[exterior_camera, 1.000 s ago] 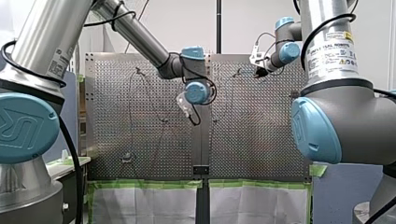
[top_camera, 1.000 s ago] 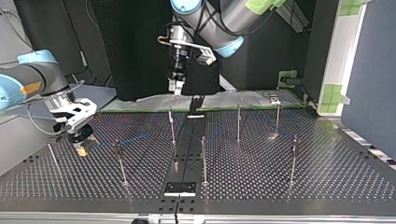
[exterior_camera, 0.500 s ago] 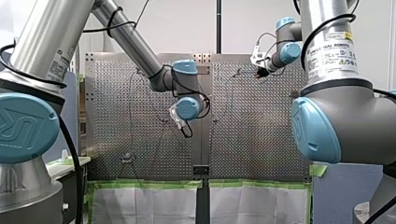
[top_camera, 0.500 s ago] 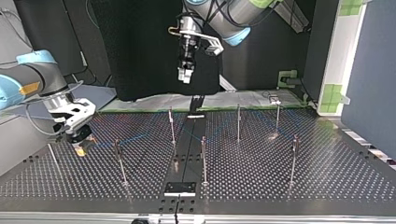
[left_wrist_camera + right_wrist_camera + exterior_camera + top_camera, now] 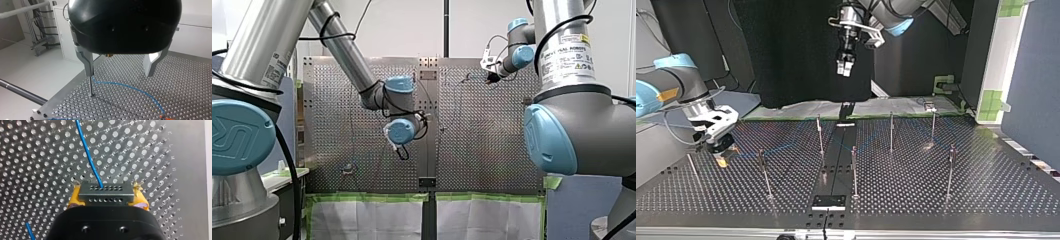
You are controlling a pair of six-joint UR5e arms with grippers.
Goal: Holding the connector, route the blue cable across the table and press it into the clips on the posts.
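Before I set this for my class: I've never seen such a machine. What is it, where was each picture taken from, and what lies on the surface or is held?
Two robot arms work at a perforated metal table. The front view looks from behind the arms; the top view faces them from across the table; each wrist view rides on an arm. Thin posts stand on the table, with a blue cable running among them. My right gripper clamps the cable's connector; my left gripper hangs open, empty, above the table.
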